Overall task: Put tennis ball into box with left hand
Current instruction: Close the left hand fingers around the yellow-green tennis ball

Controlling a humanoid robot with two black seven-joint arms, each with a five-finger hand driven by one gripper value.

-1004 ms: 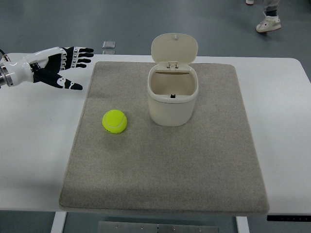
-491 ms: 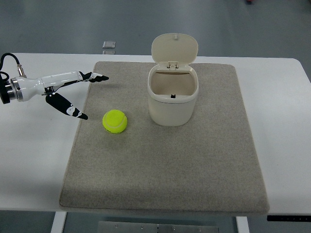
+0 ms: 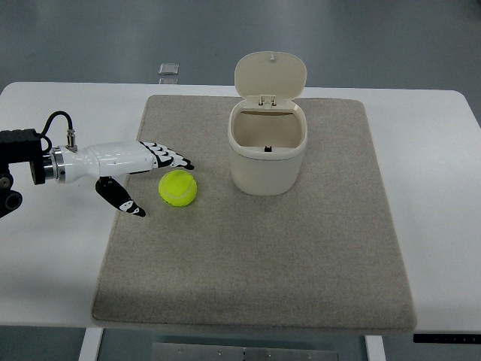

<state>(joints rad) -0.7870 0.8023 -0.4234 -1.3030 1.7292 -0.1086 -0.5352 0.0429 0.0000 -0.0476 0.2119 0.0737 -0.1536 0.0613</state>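
Reaching in from the picture's left edge, the left hand (image 3: pixel 139 171) lies low over the near-left part of the grey mat (image 3: pixel 255 263), just left of the tennis ball (image 3: pixel 177 187). The fingers (image 3: pixel 171 157) are extended and spread toward the ball, with the thumb (image 3: pixel 120 199) angled down and away from them, so the hand is wide and holds nothing. The fingertips end close to the ball's upper-right side; whether they touch it cannot be told from this view. The white forearm runs back to a black wrist joint (image 3: pixel 19 154) with a cable looping above it, over the bare white table (image 3: pixel 52 248).

The tennis ball is yellow-green and rests on the mat, left of the box (image 3: pixel 267 154) and apart from it. The box is a cream, rounded container standing upright near the middle of the mat's far half. Its hinged lid (image 3: pixel 270 75) is raised and leans back behind the opening, leaving the interior exposed from above. A small dark mark shows on the inner front wall.

The mat covers most of the table's middle area, with white table surface visible on the left, right and far sides. A small grey square object (image 3: pixel 168 70) lies on the floor beyond the table's far edge.
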